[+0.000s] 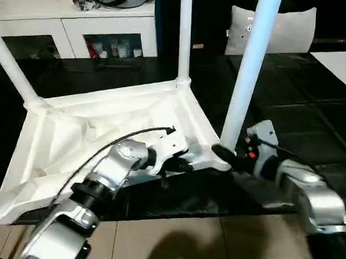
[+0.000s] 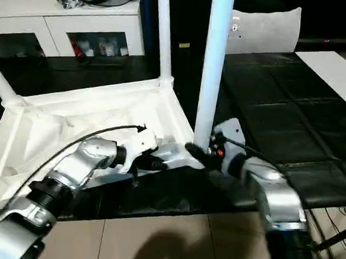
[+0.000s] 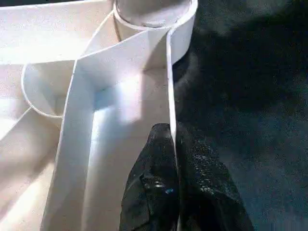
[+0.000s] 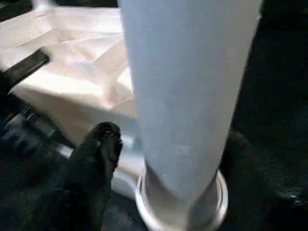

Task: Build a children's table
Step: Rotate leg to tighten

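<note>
We are working on the children's table (image 1: 109, 132), which is lying upside down on the black-covered work table (image 1: 291, 89), ribbed underside up. Three legs are already standing in its corner sockets. The near-right leg (image 1: 248, 75) is rising from the corner closest to us, beside the right gripper (image 4: 159, 159), whose jaws are standing apart on either side of the leg's base, one finger (image 4: 96, 159) close to it, not clamping. The left gripper (image 3: 174, 187) is pinching the tabletop's thin rim wall (image 3: 169, 82) just beside that same corner, jaws closed on it. To seat this leg well, we judge we should be holding the rim steady while pressing straight down the leg's axis. Behind the table, a white cabinet (image 1: 80, 20) is standing.
</note>
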